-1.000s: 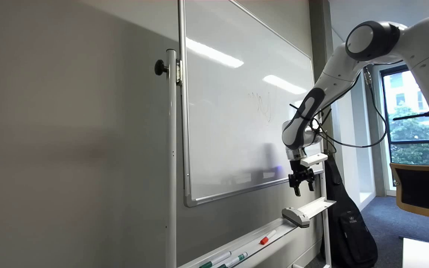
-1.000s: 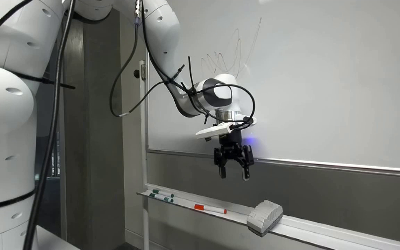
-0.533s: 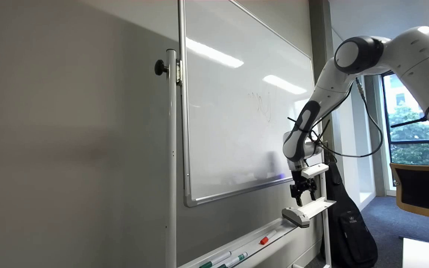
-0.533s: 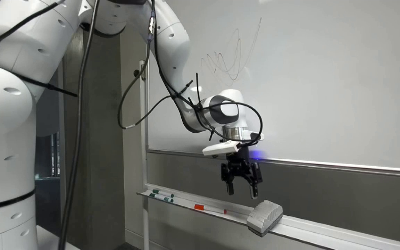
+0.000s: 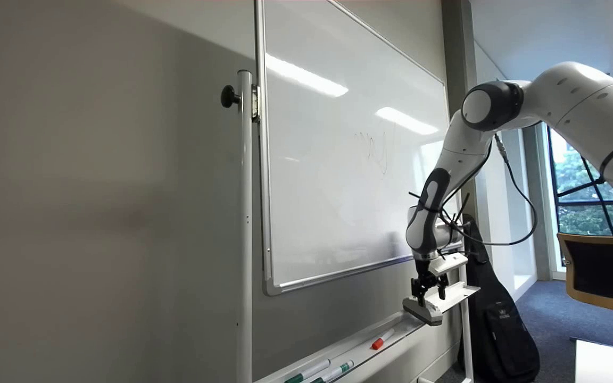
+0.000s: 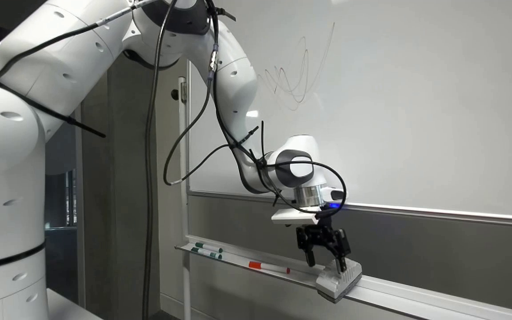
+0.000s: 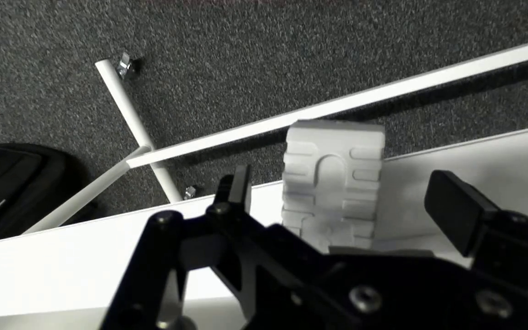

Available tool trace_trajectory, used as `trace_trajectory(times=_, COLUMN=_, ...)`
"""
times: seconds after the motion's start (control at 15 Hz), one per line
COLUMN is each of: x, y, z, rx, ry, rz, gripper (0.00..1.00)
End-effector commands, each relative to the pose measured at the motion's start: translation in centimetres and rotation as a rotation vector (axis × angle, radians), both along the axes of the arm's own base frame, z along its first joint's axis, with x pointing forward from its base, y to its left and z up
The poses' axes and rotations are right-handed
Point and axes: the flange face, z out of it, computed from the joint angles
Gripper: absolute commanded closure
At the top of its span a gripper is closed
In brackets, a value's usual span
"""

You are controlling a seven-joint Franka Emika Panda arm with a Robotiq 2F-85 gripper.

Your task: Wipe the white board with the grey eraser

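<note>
The grey eraser (image 6: 334, 288), a pale ribbed block, lies across the tray under the white board and juts over its front edge. Just above it hangs my gripper (image 6: 326, 266), pointing down with its fingers spread. In the wrist view the eraser (image 7: 332, 183) appears between the two open fingers, with a gap on either side; its near end is hidden behind the gripper body. The white board (image 5: 328, 186) stands upright behind the arm and carries a thin looping scribble (image 6: 300, 82) in its upper part.
The narrow tray (image 6: 398, 302) runs along below the board. A red marker (image 6: 269, 267) and two green-capped markers lie on it to one side of the eraser. In an exterior view a black bag (image 5: 498, 324) leans beside the stand, with a chair (image 5: 602, 271) farther off.
My gripper has come down from the height of the board's lower edge to just over the eraser, shifting slightly sideways towards it. Its fingers have stayed open. The eraser has not moved.
</note>
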Motion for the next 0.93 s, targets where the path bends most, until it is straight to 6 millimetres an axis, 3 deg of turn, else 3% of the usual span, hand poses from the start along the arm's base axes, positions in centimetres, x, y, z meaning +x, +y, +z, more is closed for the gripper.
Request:
trace_trajectory(times=0.0, x=0.4, y=-0.2, z=0.8, rx=-0.004, ry=-0.089, rz=0.007, gripper=0.00)
trace_trajectory(times=0.47, x=0.9, y=-0.5, z=-0.5, rx=0.052, ry=-0.110, rz=-0.012, gripper=0.00)
trace_trajectory(times=0.87, x=0.4, y=-2.3, z=-2.0, rx=0.080, ry=-0.103, rz=-0.026, gripper=0.00)
